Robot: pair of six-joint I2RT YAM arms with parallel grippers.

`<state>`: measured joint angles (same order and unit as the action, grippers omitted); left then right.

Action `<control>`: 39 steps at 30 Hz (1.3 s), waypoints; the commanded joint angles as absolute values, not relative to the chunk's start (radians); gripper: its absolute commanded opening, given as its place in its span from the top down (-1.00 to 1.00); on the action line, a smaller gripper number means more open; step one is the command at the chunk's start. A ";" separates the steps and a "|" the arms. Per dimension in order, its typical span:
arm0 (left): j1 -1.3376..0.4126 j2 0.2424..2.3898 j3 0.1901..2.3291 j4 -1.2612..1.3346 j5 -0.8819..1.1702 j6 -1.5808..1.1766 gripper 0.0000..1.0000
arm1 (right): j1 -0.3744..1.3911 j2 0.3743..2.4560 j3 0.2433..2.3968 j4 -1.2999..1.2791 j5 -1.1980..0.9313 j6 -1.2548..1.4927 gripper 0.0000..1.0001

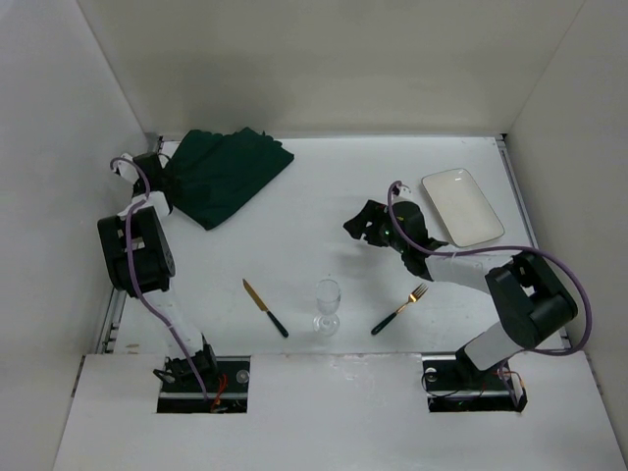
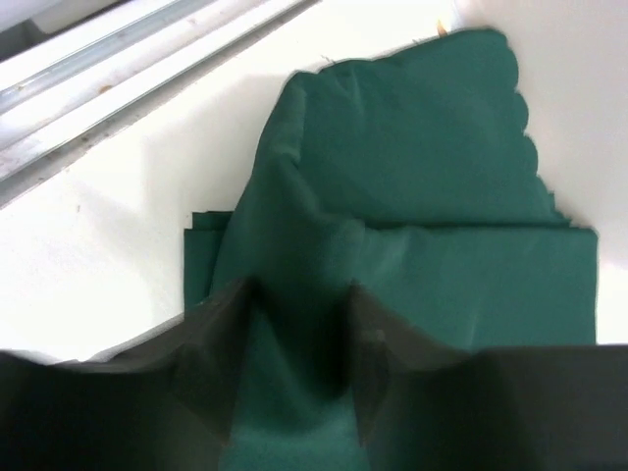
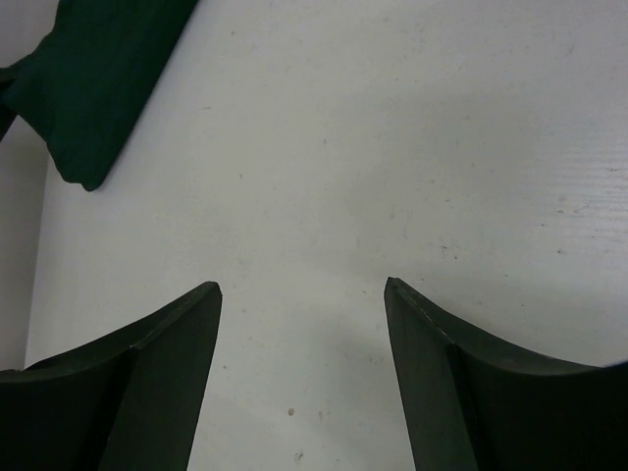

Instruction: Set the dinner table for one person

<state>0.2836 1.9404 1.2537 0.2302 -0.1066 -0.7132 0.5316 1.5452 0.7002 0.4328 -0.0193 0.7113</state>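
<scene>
Dinner table [image 1: 324, 196]: large plain white top, matte, roughly square, lying flat and level. It fills the middle of the overhead view, with its far edge at 12 o'clock, near edge at 6, sides at 9 and 3. Close up, faint dark specks.

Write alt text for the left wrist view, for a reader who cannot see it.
The left gripper pinches a raised fold of a dark green cloth lying on the white dinner table. A metal rail crosses the upper left corner.
</scene>
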 commanded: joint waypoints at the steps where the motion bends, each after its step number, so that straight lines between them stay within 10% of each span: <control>1: 0.291 1.904 1.305 0.219 -0.104 -0.693 0.62 | 0.541 1.543 0.736 0.469 -0.026 0.695 -0.47; 12: -0.270 1.664 1.169 0.527 0.058 -0.597 0.74 | 0.521 1.508 0.701 0.486 0.017 0.704 -0.46; 18: -0.544 1.687 1.080 0.564 0.164 -0.495 -0.14 | 0.467 1.467 0.663 0.456 0.113 0.747 -0.53; 35: -0.346 1.171 0.554 0.442 -0.195 -0.753 -0.27 | 0.404 1.460 0.656 0.324 0.325 0.772 -0.51; 39: -0.242 1.166 0.466 0.380 -0.207 -0.798 -0.28 | 0.403 1.466 0.670 0.298 0.314 0.776 -0.22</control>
<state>-0.2798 1.1641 0.5098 0.4572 -0.1417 -0.7300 0.4065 1.4612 0.6254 0.3145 0.2878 0.7666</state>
